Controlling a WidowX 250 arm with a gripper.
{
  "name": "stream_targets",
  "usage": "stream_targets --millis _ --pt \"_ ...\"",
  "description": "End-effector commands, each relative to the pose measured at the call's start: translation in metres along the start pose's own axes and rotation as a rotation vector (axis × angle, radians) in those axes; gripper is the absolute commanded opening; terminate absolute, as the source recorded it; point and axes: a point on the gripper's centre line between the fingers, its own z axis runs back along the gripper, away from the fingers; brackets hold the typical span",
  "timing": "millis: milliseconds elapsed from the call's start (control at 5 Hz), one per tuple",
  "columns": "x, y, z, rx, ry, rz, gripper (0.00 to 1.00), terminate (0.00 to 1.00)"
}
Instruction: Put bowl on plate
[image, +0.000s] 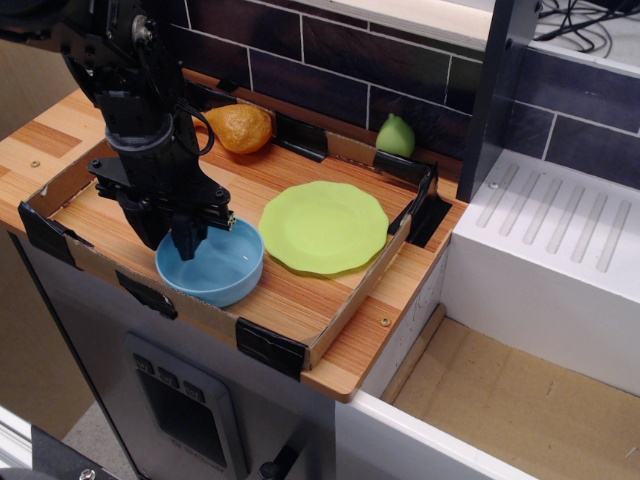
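Note:
The light blue bowl (222, 268) sits at the front left of the wooden tray (345, 305). The lime green plate (323, 226) lies flat just to its right, almost touching it, with nothing on it. My black gripper (170, 238) is down at the bowl's back-left rim. One finger is inside the bowl and the other outside, drawn close together on the rim. The bowl still rests on the tray floor. The arm hides part of the rim.
An orange-brown gourd-like fruit (240, 127) lies at the tray's back. A small green pear (396, 136) stands in the back right corner. A dark post (495, 90) and a white drainer (560, 250) stand to the right. The red apple is hidden behind my arm.

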Motion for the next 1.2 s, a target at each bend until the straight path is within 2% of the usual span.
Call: stream_targets --millis 0,200,400,600,1000 --pt "0.009 0.004 0.016 0.008 -0.049 0.106 0.0 0.0" --pt "0.022 0.001 0.044 0.01 -0.052 0.331 0.0 0.0" --pt "0.034 -0.004 0.055 -0.009 -0.047 0.423 0.0 0.0" --pt "0.048 -0.017 0.049 -0.014 -0.041 0.515 0.0 0.0" --pt "0.06 -0.04 0.027 -0.022 -0.008 0.58 0.0 0.0"
